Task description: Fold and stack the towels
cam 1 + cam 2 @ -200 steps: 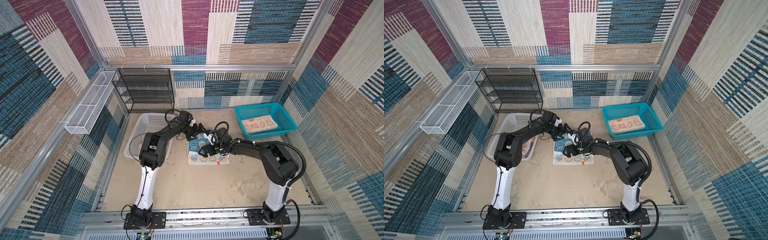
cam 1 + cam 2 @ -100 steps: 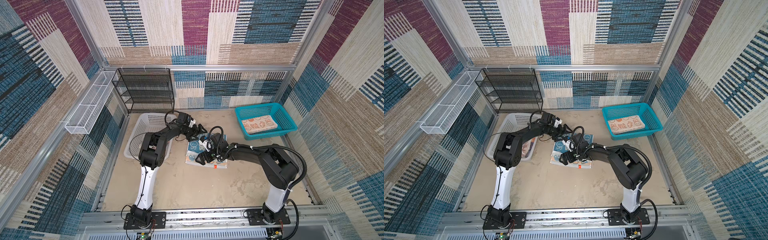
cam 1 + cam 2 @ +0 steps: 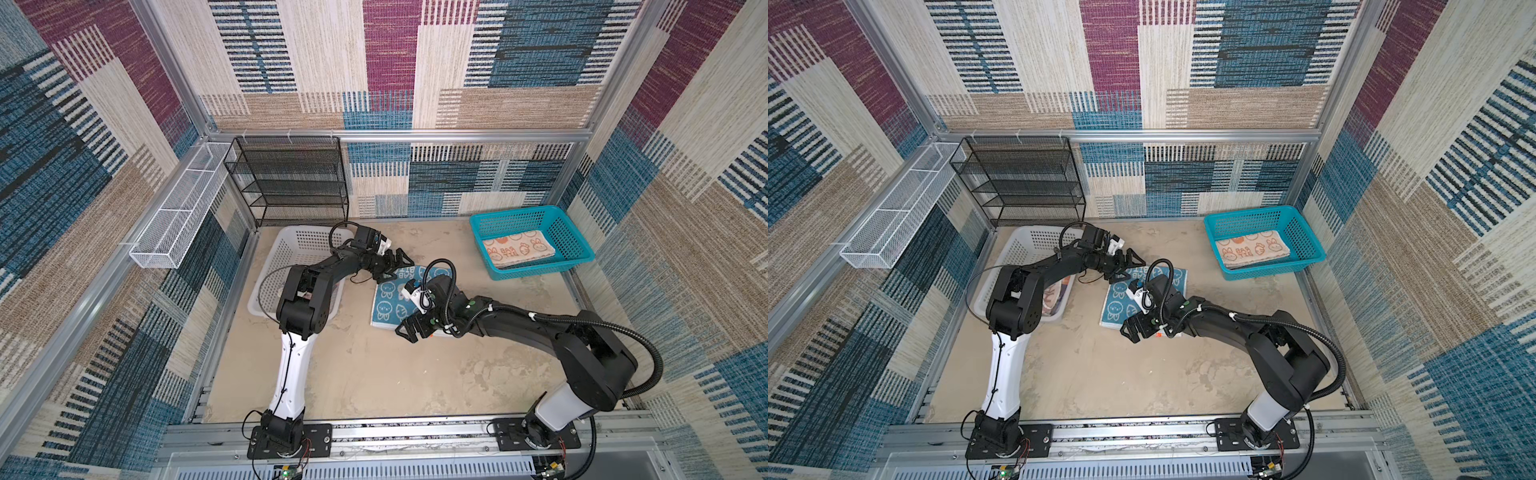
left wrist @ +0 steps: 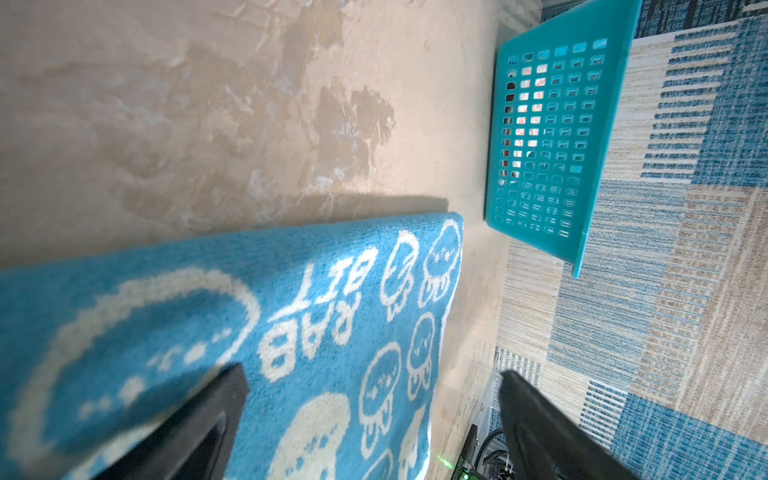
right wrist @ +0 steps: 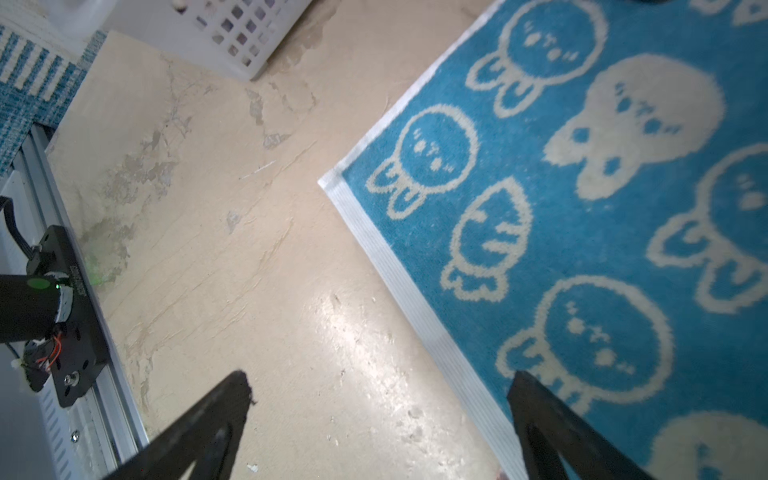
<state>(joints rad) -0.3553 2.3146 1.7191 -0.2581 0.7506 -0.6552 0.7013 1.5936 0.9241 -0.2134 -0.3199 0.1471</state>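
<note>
Hovering over the blue-and-white rabbit-print terry towel (image 3: 388, 305) lying mid-counter (image 3: 374, 374): left claw (image 3: 397, 266) is straddling its far edge, right claw (image 3: 409, 330) is straddling its near-left corner. Both are standing with jaws wide apart, gripping nothing. Orange-and-cream rabbit-print towel (image 3: 517, 249) is lying folded in the teal perforated plastic basket (image 3: 536, 272).

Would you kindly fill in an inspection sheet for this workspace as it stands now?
Surface: beige tabletop, stained and scuffed.
Job's things: blue towel spread mid-table; orange towel folded in teal basket; third towel in white basket, partly hidden.
Clutter: nothing seen.
Grippers: left gripper open over blue towel's far edge; right gripper open at its near edge.
Cables: black cable loops on both arms.
Surroundings: black wire shelf, white wire tray, patterned walls.
</note>
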